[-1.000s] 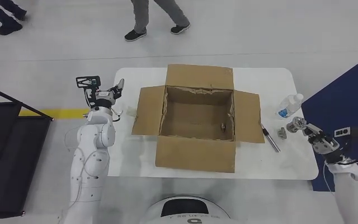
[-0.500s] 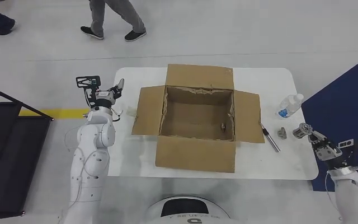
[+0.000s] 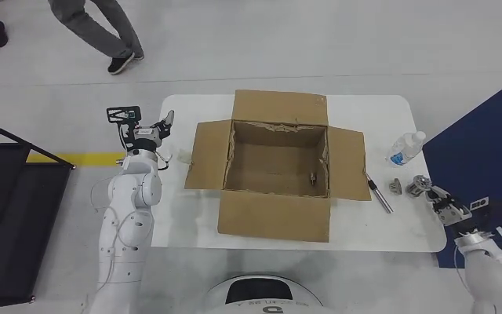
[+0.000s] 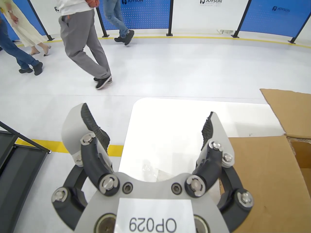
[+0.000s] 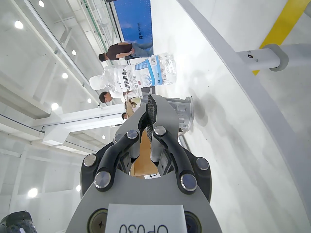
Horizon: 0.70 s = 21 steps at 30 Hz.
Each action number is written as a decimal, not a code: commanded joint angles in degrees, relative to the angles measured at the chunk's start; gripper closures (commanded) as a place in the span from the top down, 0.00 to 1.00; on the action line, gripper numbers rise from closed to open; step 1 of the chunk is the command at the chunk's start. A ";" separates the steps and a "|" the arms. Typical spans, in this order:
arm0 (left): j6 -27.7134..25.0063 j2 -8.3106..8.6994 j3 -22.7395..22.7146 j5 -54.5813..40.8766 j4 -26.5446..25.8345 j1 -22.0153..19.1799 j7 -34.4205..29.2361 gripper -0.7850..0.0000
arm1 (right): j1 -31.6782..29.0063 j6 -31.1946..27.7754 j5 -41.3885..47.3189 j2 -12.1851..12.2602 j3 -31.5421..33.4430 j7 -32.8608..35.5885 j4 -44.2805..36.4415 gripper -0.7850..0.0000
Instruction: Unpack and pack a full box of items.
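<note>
left fingers (image 4: 94, 129) spread wide, empty, over the table (image 3: 188, 224) left edge, clear bag (image 4: 151, 170) just beneath. box (image 3: 274, 216) mid-table, flaps open, 1 small part (image 3: 315, 177) inside against its right wall. pen (image 3: 378, 194) and bottle (image 3: 405, 147) lie right of the box. right fingers (image 5: 136, 122) closed on flanged metal piece (image 5: 183, 115), held at the tips. right arm looks nearer the boxed part.

Box (image 3: 274, 166) mouth open, 4 flaps (image 3: 273, 217) spread, bottle (image 3: 405, 147) nearby

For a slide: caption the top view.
Open cardboard box on white table; bottle and metal part near the right end effector.
</note>
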 commanded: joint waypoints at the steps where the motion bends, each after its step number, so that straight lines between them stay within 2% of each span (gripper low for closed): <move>1: 0.00 0.00 0.00 0.00 0.00 0.00 0.00 1.00 | 0.30 -0.22 -0.39 0.00 -0.22 -0.22 0.25 0.00; 7: 0.00 0.00 0.00 0.00 0.00 0.00 0.00 1.00 | 0.23 -0.76 -1.02 0.17 -0.47 -0.76 0.54 0.00; 9: 0.00 0.00 0.00 0.00 0.00 0.00 0.00 1.00 | 0.07 -0.81 -1.10 0.28 -0.45 -0.81 0.53 0.16; 12: 0.00 0.00 0.00 0.00 0.00 0.00 0.00 1.00 | -0.16 -0.74 -0.89 0.42 -0.33 -0.74 0.44 0.24; 17: 0.00 0.00 0.00 0.00 0.00 0.00 0.00 1.00 | -0.63 -0.85 -0.74 0.58 -0.29 -0.84 0.02 0.45; 18: 0.00 0.00 0.00 0.00 0.00 0.00 0.00 1.00 | -0.72 -0.89 -0.73 0.63 -0.27 -0.88 -0.10 0.62; 19: 0.00 0.00 0.00 0.00 0.00 0.00 0.00 1.00 | -0.82 -0.87 -0.66 0.70 -0.21 -0.86 -0.20 0.74; 21: 0.00 0.00 0.00 0.00 0.00 0.00 0.00 1.00 | -1.02 -0.28 0.67 0.89 0.45 -0.27 -0.54 0.81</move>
